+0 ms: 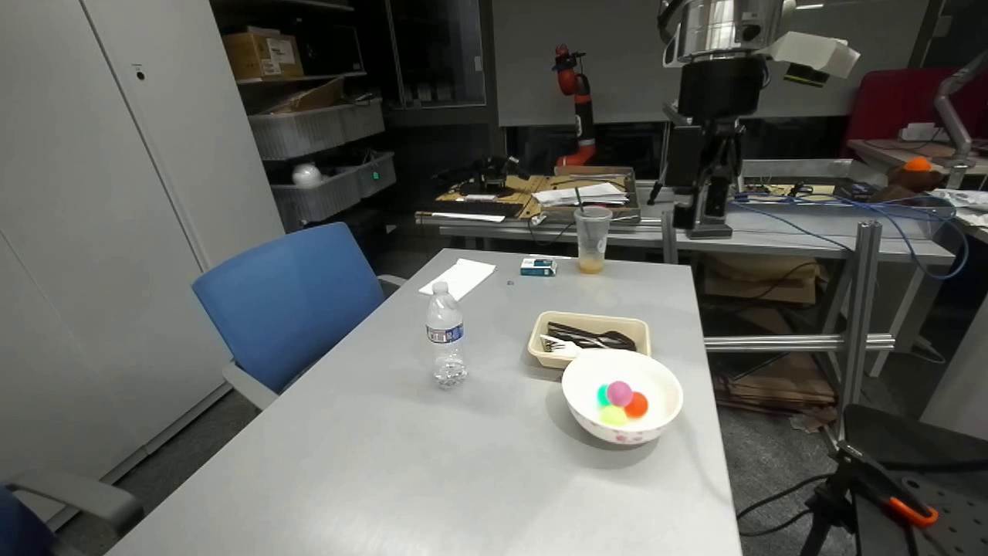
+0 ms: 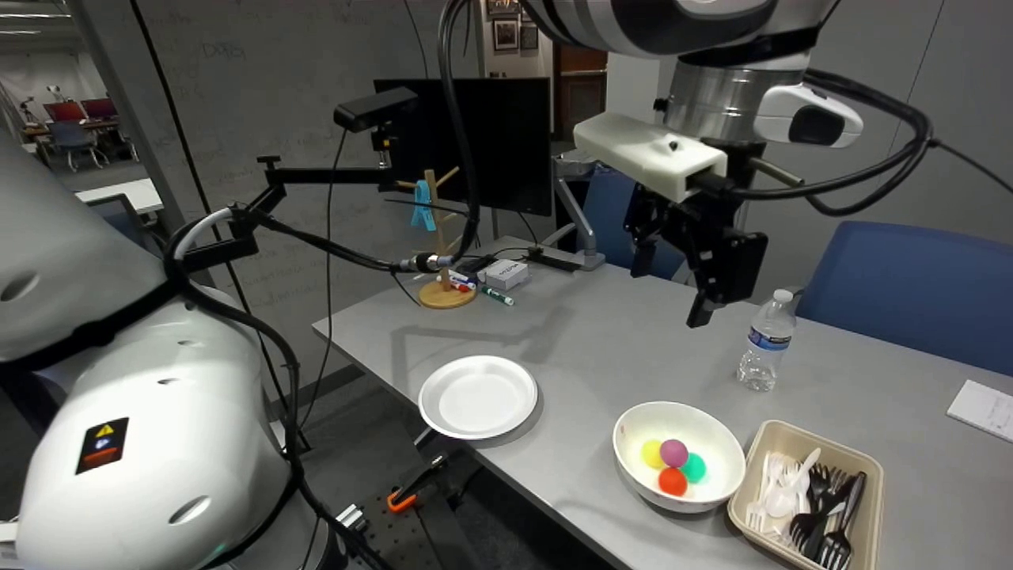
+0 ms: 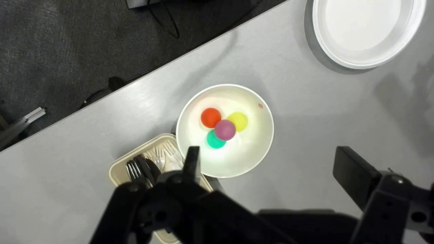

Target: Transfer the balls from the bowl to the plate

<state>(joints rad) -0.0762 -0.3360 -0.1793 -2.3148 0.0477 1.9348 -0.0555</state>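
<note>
Your hand (image 2: 671,291) hangs spread and empty; below it, the curved white bowl (image 3: 251,156) likely gathers the red ball (image 3: 210,117), yellow ball (image 3: 240,121) and green ball (image 3: 215,141) into a seat for the purple ball (image 3: 225,129). The plate (image 2: 478,397) lies farther off.

This was a robotics lab with office furniture. In an exterior view, an orange-and-black robot arm (image 1: 583,112) rose over a far, cluttered bench (image 1: 762,232), an aluminium-profile frame (image 1: 859,309) stood to the right, and plastic bins (image 1: 301,133) sat shelved beyond a pale cabinet (image 1: 100,232) on the left. In an exterior view, a white robot arm (image 2: 166,451) filled the near left before a board (image 2: 277,103) with faint writing (image 2: 228,51); at the far end of the surface (image 2: 609,340) rose a dark monitor (image 2: 510,142), with blue office chairs (image 2: 926,289) alongside.
</note>
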